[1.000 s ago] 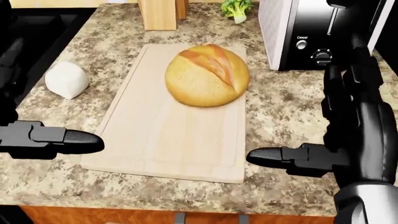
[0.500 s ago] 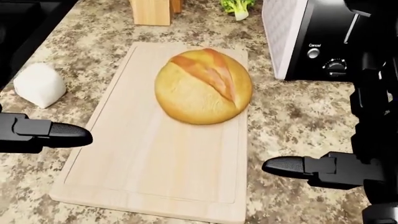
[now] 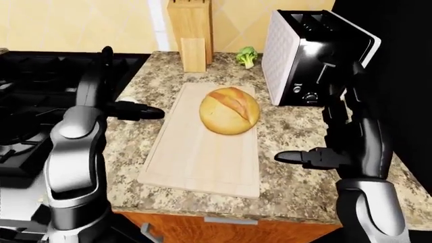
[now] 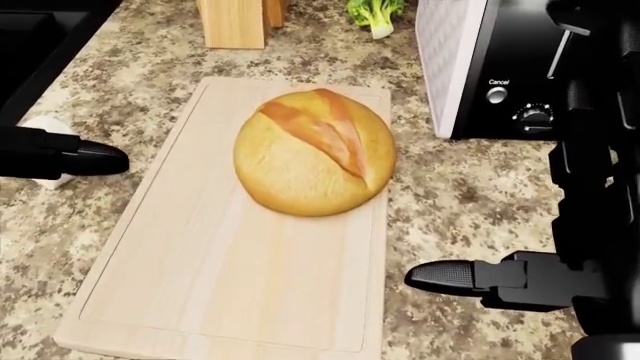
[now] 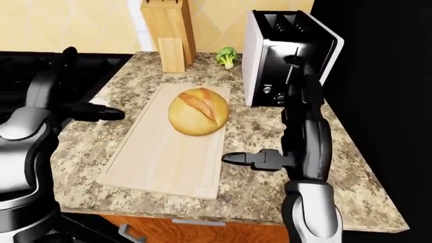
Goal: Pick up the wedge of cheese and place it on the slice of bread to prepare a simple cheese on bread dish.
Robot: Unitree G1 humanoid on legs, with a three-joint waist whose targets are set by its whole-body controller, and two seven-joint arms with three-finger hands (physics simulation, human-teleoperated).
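Note:
The white wedge of cheese (image 4: 44, 124) lies on the granite counter at the left edge of the head view, mostly hidden under my left hand. My left hand (image 4: 95, 160) stretches across it with straight, open fingers. I cannot tell whether they touch it. The bread is a round golden loaf (image 4: 313, 152) on a pale wooden cutting board (image 4: 230, 285). My right hand (image 4: 440, 276) hovers open and empty over the counter, right of the board and below the loaf.
A black and white toaster (image 4: 500, 60) stands right of the loaf, close to my right arm. A wooden knife block (image 4: 232, 22) and a broccoli floret (image 4: 372, 13) sit above the board. A black stove (image 3: 27, 101) lies left of the counter.
The camera has moved closer and the whole picture has shifted. My left hand has moved up from below the cheese to lie across it. My right hand has kept its place beside the board.

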